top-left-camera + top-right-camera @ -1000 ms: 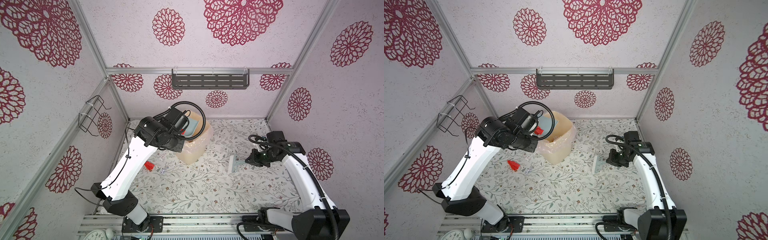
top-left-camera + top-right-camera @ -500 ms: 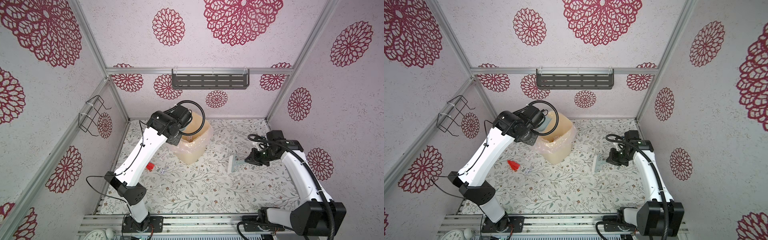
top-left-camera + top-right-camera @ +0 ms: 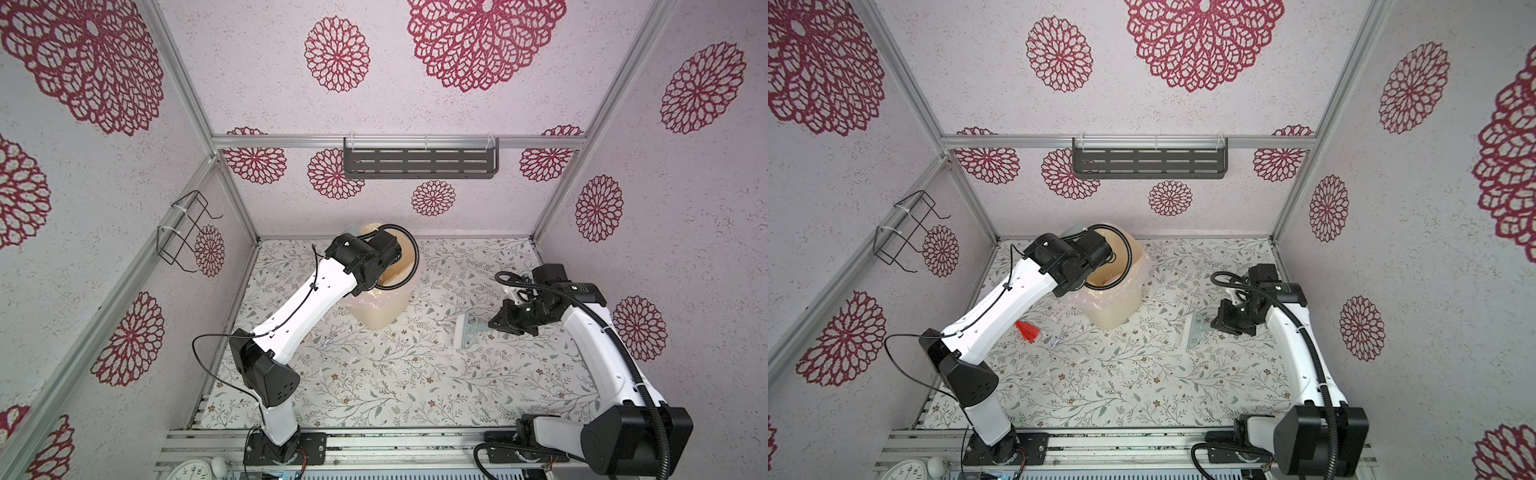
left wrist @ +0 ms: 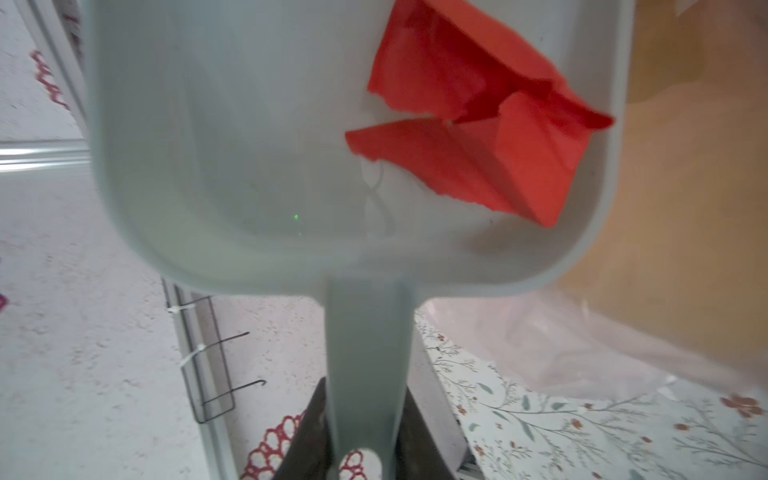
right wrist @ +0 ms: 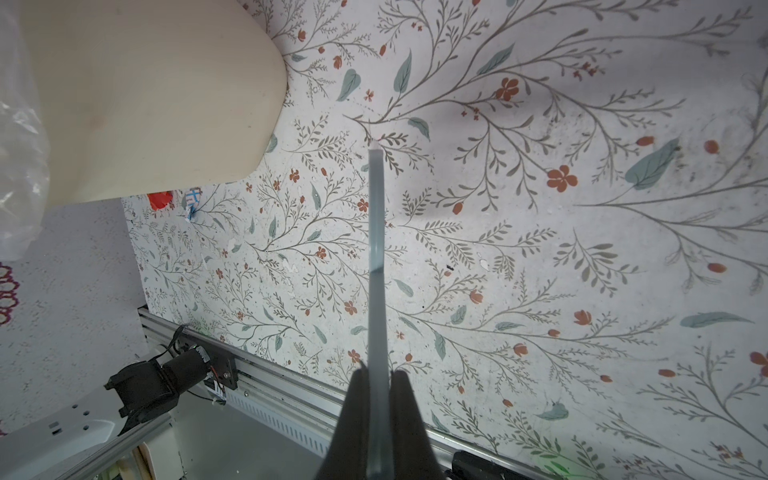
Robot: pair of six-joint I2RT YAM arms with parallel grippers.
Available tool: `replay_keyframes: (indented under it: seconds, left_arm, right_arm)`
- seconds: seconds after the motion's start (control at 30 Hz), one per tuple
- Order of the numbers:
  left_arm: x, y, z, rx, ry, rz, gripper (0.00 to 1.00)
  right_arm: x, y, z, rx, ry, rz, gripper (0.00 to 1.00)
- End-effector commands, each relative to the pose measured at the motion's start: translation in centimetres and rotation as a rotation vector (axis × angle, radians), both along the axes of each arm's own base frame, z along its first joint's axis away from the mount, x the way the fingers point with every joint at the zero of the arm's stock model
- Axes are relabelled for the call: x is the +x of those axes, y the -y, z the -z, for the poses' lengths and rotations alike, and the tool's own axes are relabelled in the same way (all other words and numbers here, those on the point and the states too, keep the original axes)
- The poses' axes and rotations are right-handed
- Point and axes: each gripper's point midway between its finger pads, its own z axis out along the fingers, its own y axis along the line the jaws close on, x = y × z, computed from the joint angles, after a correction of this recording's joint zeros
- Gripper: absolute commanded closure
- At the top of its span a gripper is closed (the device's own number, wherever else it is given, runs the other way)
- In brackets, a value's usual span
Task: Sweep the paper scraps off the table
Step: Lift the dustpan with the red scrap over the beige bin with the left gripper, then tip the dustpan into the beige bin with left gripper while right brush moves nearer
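Note:
My left gripper (image 4: 365,415) is shut on the handle of a pale blue dustpan (image 4: 249,145), held above the beige bin (image 3: 382,307). A crumpled red paper scrap (image 4: 478,145) lies in the pan against its side wall. Another red scrap (image 3: 1027,330) and a white printed scrap (image 3: 1059,337) lie on the table (image 3: 415,395) left of the bin; both also show in the right wrist view, the red scrap (image 5: 160,199) beside the white one (image 5: 192,199). My right gripper (image 5: 378,374) is shut on the small brush (image 3: 467,330), low over the table right of the bin.
The bin has a clear plastic liner (image 4: 582,340) and stands near the back middle. A wire rack (image 3: 185,232) hangs on the left wall and a dark shelf (image 3: 419,164) on the back wall. A metal rail (image 3: 374,440) runs along the table's front edge.
My left arm has stretched out and carried the dustpan back over the bin's mouth. The right arm and brush have hardly moved.

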Motion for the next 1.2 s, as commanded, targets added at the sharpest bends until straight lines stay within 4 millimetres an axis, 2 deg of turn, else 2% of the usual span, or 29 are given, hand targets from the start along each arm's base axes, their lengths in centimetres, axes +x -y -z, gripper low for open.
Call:
replay_keyframes:
  seconds: [0.0,0.17,0.37,0.53,0.67,0.77,1.03,1.17]
  left_arm:
    - [1.4,-0.1,-3.2,0.210,0.087,0.064,1.00]
    - [2.3,0.3,-5.4,0.352,0.129,0.113,1.00]
    - [2.8,1.0,-5.9,0.392,0.138,0.173,1.00]
    - [2.5,1.0,-5.8,0.343,0.147,0.153,1.00]
    - [1.9,1.4,-6.0,0.235,0.183,0.140,1.00]
    - [0.9,1.9,-6.2,0.086,0.212,0.120,1.00]
    - [-2.6,2.0,-5.6,-0.299,0.260,0.010,1.00]
    - [-4.8,1.4,-6.3,-0.533,0.328,-0.047,1.00]
  right_arm:
    - [-0.3,-0.3,-1.1,0.024,0.033,-0.011,1.00]
    - [-0.4,-0.2,-1.2,0.023,0.036,-0.011,1.00]
    - [-0.7,-0.3,-1.5,0.026,0.039,-0.009,1.00]
    - [-1.0,-0.7,-1.2,0.048,0.035,-0.013,1.00]
    - [-1.4,-1.4,-1.0,0.061,0.038,-0.025,1.00]
    - [-2.0,-2.5,-0.6,0.071,0.034,-0.051,1.00]
    - [-4.2,-7.9,0.0,0.165,0.091,-0.103,1.00]
    - [-5.4,-11.1,0.4,0.278,0.126,-0.080,1.00]
